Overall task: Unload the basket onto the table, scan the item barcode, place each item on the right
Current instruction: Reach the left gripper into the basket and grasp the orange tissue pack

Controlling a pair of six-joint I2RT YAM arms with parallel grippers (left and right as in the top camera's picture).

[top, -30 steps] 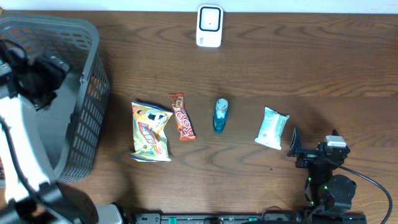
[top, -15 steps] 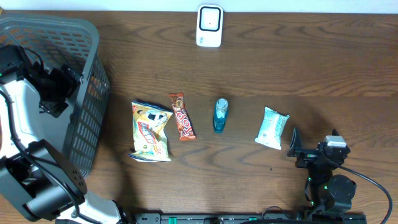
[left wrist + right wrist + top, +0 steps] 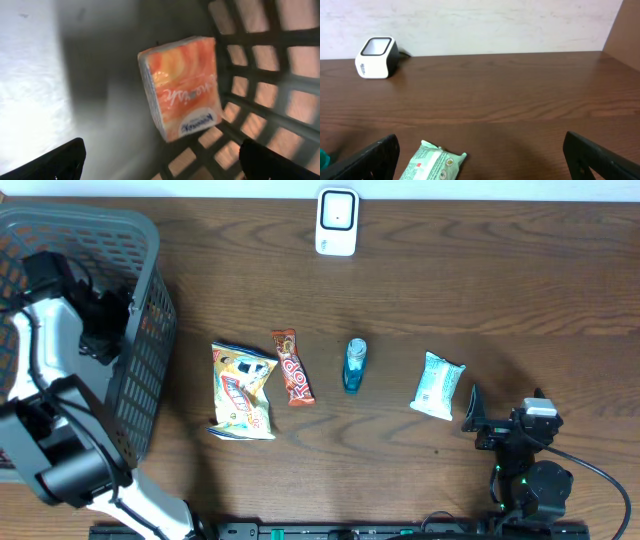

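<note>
A dark wood-grain table (image 3: pixel 500 290) with a grey mesh basket (image 3: pixel 150 370) filling the left side of the frame, plus a pale wall (image 3: pixel 495 20) along the top.

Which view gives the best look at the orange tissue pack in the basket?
Left wrist. The orange tissue pack sits mid-frame, unobstructed, with its printed face toward the camera, by the mesh wall of the grey basket. Overhead gives only an orange tint through that mesh wall. The right wrist view does not show it.
</note>
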